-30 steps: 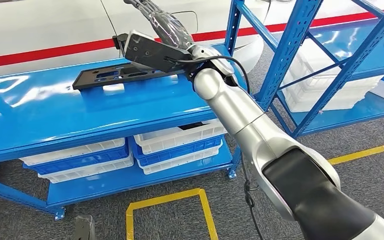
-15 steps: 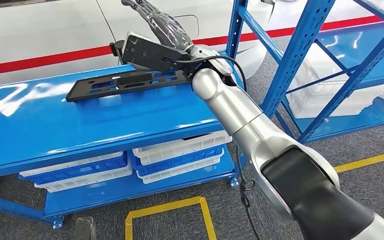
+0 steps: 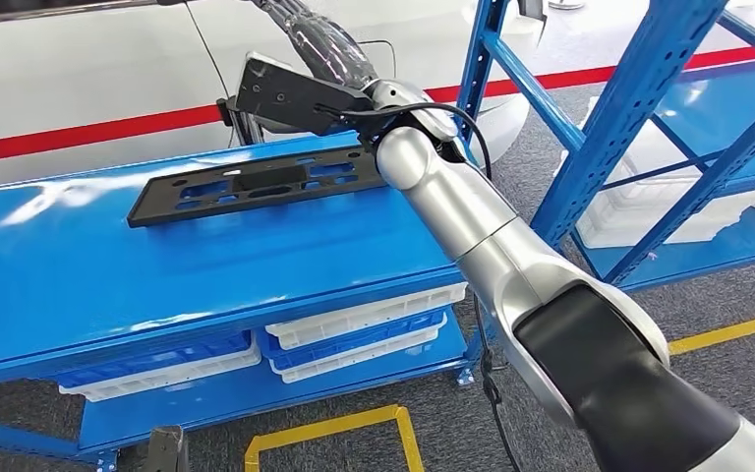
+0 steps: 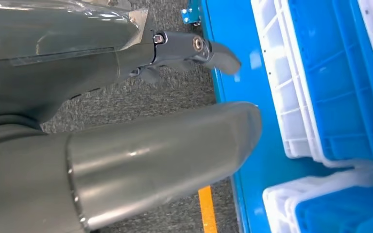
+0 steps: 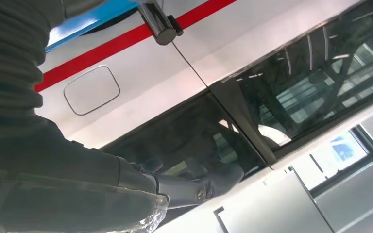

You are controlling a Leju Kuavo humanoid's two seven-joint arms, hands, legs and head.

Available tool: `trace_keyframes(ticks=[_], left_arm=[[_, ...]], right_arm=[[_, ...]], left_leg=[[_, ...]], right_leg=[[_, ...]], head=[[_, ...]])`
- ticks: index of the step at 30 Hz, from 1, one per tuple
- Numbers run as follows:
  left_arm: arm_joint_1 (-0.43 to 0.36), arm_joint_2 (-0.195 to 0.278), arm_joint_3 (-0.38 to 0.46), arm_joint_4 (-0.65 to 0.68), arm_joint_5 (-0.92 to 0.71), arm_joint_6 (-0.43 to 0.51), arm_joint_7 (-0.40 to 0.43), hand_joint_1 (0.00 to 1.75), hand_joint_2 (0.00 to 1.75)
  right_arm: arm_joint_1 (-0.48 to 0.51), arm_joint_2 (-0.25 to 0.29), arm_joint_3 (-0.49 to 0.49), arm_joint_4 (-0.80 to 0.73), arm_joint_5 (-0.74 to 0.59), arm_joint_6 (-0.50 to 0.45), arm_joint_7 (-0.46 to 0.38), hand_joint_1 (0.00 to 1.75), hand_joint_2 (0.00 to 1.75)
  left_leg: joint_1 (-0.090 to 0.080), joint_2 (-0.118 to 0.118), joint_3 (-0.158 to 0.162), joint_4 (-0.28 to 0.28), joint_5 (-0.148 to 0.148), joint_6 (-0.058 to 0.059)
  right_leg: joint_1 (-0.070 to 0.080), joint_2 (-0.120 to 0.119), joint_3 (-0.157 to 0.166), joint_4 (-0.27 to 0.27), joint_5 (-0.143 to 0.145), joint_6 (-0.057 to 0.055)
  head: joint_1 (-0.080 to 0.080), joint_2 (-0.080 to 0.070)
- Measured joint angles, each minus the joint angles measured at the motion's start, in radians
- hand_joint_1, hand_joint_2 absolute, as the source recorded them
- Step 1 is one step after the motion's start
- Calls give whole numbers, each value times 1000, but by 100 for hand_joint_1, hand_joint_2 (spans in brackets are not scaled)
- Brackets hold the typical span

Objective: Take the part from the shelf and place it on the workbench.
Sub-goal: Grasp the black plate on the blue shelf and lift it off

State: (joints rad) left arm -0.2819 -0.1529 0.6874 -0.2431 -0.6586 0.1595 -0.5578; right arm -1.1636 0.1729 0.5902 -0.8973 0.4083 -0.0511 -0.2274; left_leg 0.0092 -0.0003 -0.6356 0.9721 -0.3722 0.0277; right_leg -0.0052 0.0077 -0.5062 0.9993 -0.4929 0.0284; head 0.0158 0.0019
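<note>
The part (image 3: 256, 185), a long flat black plate with several cut-outs, lies flat on the blue workbench (image 3: 108, 270) near its far edge. My right hand (image 3: 315, 37) is raised above and behind the plate's right end, clear of it, wrapped in clear film. In the right wrist view my right hand (image 5: 77, 165) holds nothing, its dark fingers (image 5: 199, 187) stretched out against a car window. My left hand (image 4: 126, 126) hangs low beside the bench, holding nothing, thumb and fingers (image 4: 199, 48) apart.
White and blue crates (image 3: 354, 329) are stacked under the workbench. A tall blue shelf rack (image 3: 629, 108) stands to the right with white crates on its low level. A white car with a red stripe (image 3: 79, 74) is behind the bench. Yellow lines (image 3: 324, 428) mark the floor.
The camera has shifted, so the whole picture has moved. My right hand and wrist have stayed raised above and behind the plate's right end; the plate stays flat on the bench.
</note>
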Motion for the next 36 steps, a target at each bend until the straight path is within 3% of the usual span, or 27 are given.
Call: trace_keyframes(ticks=[2, 5, 6, 7, 9, 10, 12, 14, 16, 19, 21, 22, 23, 25, 27, 31, 32, 34, 36], left_arm=[[-2, -1, 0, 0, 0, 0, 0, 0, 0], [-3, -3, 0, 0, -1, 1, 0, 0, 0], [-2, -4, 0, 0, -1, 0, 0, 0, 0], [-1, -5, 0, 0, -1, 0, 0, 0, 0], [-1, -7, -1, 0, -2, -2, 1, 0, 0], [-2, -8, -1, 1, -3, -3, 2, 0, 0], [-4, -10, -3, 1, -4, -4, 5, 0, 0], [-5, -10, -4, 1, -6, -5, 6, 0, 0], [-7, -10, -4, 1, -9, -6, 6, 0, 0], [-10, -9, -4, 2, -11, -10, 7, 0, 0], [-10, -8, -4, 3, -11, -14, 8, 0, 0], [-10, -8, -4, 3, -11, -15, 8, 0, 0], [-10, -6, -4, 3, -11, -16, 7, 0, 0], [-10, -4, -4, 4, -11, -16, 7, 0, 0], [-10, -2, -4, 4, -11, -16, 9, 0, 0], [-14, -1, -5, 5, -11, -12, 20, 0, 0], [-16, -1, -5, 5, -11, -12, 22, 0, 0], [-18, 0, -6, 5, -11, -11, 24, 0, 0], [-18, -1, -6, 6, -11, -12, 25, 0, 0]], right_arm=[[-2, -6, 0, 0, -1, 0, 0, 0, 175], [4, -17, 0, 0, -2, 0, 0, 0, 175], [7, -21, 0, 0, -2, 0, 0, 0, 175], [10, -24, 0, 0, -2, 0, 0, 0, 175], [11, -29, 0, 0, -2, 0, 0, 0, 175], [10, -31, 0, 0, -2, 0, 0, 0, 175], [8, -34, 0, 0, -2, 0, 0, 0, 175], [6, -34, 0, 0, -2, 0, 0, 0, 175], [3, -34, 0, -1, -2, 0, -1, 0, 175], [-2, -29, 2, -1, -2, 1, -1, 0, 175], [0, -29, 3, -1, -2, 1, -1, 0, 175], [1, -29, 4, 0, -2, 1, -2, 0, 175], [1, -29, 4, 0, -3, 1, -2, 0, 175], [0, -29, 5, 1, -4, 1, -3, 0, 175], [-1, -29, 6, 3, -6, 1, -4, 0, 175], [-7, -31, 9, 8, -15, -8, -14, 0, 175], [-9, -33, 10, 10, -18, -11, -18, 0, 175], [-9, -38, 11, 15, -20, -15, -23, 0, 175], [-5, -42, 11, 21, -20, -17, -24, 0, 175]], left_leg=[[1, -2, 15, -3, -5, 11], [-1, -6, 31, -2, -25, 18], [-1, -9, 40, -2, -33, 17], [-1, -12, 51, -2, -42, 16], [-1, -15, 76, -2, -63, 10], [-2, -16, 87, 0, -74, 6], [-5, -16, 101, 4, -92, -5], [-4, -15, 106, 13, -100, -15], [0, -10, 84, 61, -109, -22], [5, -6, -32, 240, -165, -39], [8, -5, -100, 306, -195, -46], [10, -3, -110, 290, -182, -47], [11, -2, -103, 240, -146, -46], [11, 0, -66, 96, -39, -39], [7, 1, -40, 18, 21, -28], [2, -1, -27, 9, 19, -8], [4, -1, -23, 6, 17, -2], [3, -2, -17, 5, 9, 9], [1, -6, -12, 5, 1, 12]], right_leg=[[-3, -1, -58, 91, -16, 5], [-5, -1, -187, 261, -69, 3], [-5, -1, -210, 270, -76, 5], [-5, -1, -215, 243, -64, 10], [-5, -3, -183, 107, 18, 26], [-5, -6, -166, 40, 62, 27], [0, -9, -140, -27, 113, 12], [-1, -8, -122, -30, 113, -13], [-8, -6, -105, -33, 106, -31], [-10, -4, -79, -34, 86, -46], [-10, -2, -61, -34, 69, -45], [-10, -1, -50, -34, 59, -43], [-10, 0, -36, -34, 49, -40], [-8, 1, -12, -31, 27, -32], [-2, 3, -1, -28, 9, -19], [2, 2, -10, -5, -23, 4], [1, 1, -32, 36, -41, 4], [-1, 0, -115, 176, -88, 1], [-1, 0, -196, 284, -104, 5]], head=[[1, 0], [2, 0], [2, 0], [2, 0], [2, 0], [2, 0], [1, 0], [0, 0], [0, 0], [-1, 0], [-1, 0], [-1, 0], [-1, 0], [-1, 0], [0, 0], [1, 0], [1, 0], [1, 0], [1, 0]])
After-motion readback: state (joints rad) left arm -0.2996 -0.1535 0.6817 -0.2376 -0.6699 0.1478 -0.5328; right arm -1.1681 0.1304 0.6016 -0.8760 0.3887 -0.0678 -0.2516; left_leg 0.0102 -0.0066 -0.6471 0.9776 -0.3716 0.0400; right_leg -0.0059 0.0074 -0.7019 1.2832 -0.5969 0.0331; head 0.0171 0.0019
